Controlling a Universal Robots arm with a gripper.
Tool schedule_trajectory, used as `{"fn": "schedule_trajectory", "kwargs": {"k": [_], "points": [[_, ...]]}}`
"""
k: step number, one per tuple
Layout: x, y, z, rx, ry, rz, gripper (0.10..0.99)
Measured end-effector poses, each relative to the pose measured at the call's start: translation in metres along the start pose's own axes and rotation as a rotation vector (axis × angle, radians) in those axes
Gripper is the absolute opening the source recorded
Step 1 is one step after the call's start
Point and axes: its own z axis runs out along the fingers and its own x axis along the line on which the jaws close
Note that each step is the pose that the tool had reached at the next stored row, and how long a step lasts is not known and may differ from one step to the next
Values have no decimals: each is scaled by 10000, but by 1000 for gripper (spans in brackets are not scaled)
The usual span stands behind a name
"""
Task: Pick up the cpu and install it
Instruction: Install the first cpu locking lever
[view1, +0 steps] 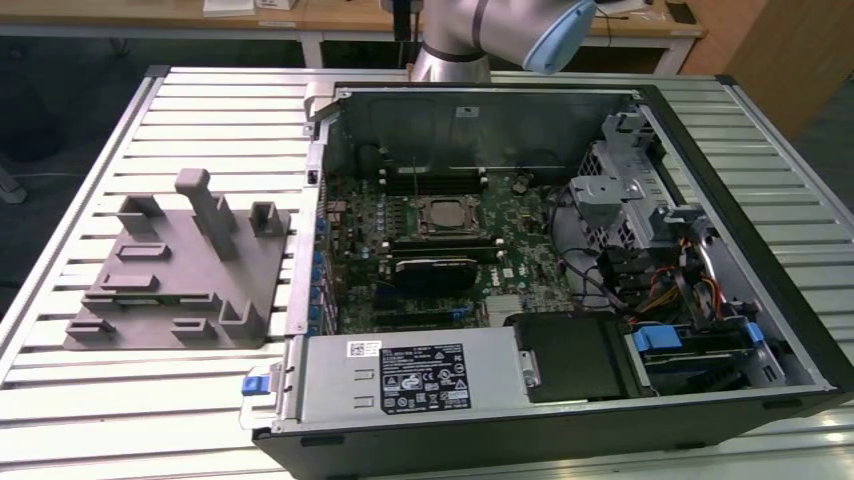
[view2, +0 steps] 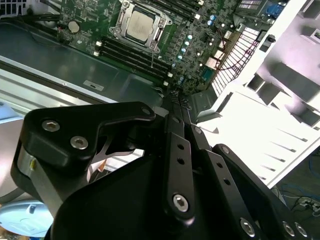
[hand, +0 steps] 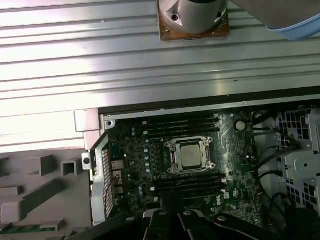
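The cpu (view1: 441, 215) is a small square chip with a pale silver top. It lies flat inside the metal socket frame on the green motherboard (view1: 527, 225) of the open computer case. Both wrist views look down on the cpu (view2: 140, 24) (hand: 190, 156) from well above. My gripper (view2: 176, 99) has its black fingers pressed together with nothing between them. In the first wrist view the gripper (hand: 171, 216) hangs over the motherboard's edge, clear of the socket.
The case (view1: 747, 330) lies open on a slatted metal table (view1: 174, 110). A grey plastic fixture (view1: 174, 270) stands at the exterior view's left. A silver box with a black label (view1: 414, 375), drive cages and cables (view1: 641, 270) crowd the case. The arm's base (view1: 454, 60) stands behind the case.
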Motion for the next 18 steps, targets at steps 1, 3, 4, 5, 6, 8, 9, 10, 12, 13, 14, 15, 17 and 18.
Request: {"fn": "schedule_trajectory", "kwargs": {"k": [1,3,4,5,6,8,9,10,12,13,14,15,17,18], "points": [[0,0,5,-1,0,0,106],[0,0,12,0,0,0,106],[0,-1,16,0,0,0,106],[1,-1,19,0,0,0,106],[1,-1,21,1,0,0,106],[1,-1,26,-1,0,0,106],[1,-1,28,0,0,0,106],[1,-1,31,0,0,0,106],[1,-2,37,0,-1,0,106],[1,-2,41,-1,-1,0,106],[2,-2,45,-1,0,0,106],[2,-2,49,-1,-1,0,106],[2,-3,56,0,0,-1,106],[2,-3,60,0,-1,0,106]]}}
